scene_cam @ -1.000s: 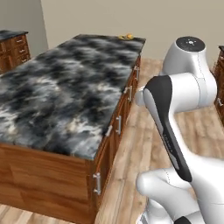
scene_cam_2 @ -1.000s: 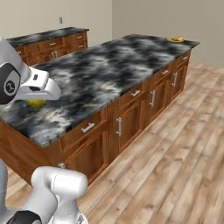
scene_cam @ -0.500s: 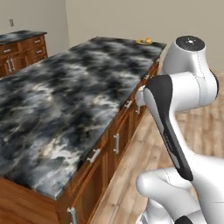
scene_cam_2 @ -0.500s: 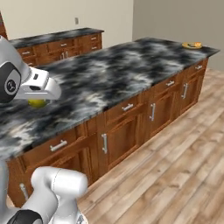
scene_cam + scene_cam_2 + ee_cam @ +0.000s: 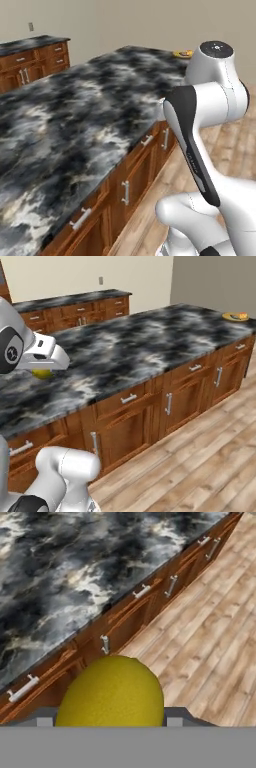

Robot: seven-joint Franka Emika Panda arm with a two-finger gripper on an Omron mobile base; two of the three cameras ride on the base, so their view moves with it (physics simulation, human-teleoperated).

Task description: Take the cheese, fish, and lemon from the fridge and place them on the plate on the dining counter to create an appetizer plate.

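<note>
Lemon, round and yellow-green (image 5: 112, 692), sits right between the small dark fingers of the white robot's gripper (image 5: 44, 372), held up in the air over the floor just in front of the big black, grey and white marbled stone dining counter (image 5: 75, 120). Round like a ball, so no long side and no way to tell which way it points. Far off at the end of that counter lies the round flat plate with orange and yellow rings (image 5: 235, 316), with something small and orange on it, too tiny to name. Brown wood cabinets with silver handles (image 5: 170, 403) under the stone. Light wood floor (image 5: 210, 642) below. Another stone-topped cabinet (image 5: 75, 306) by the pale wall.
</note>
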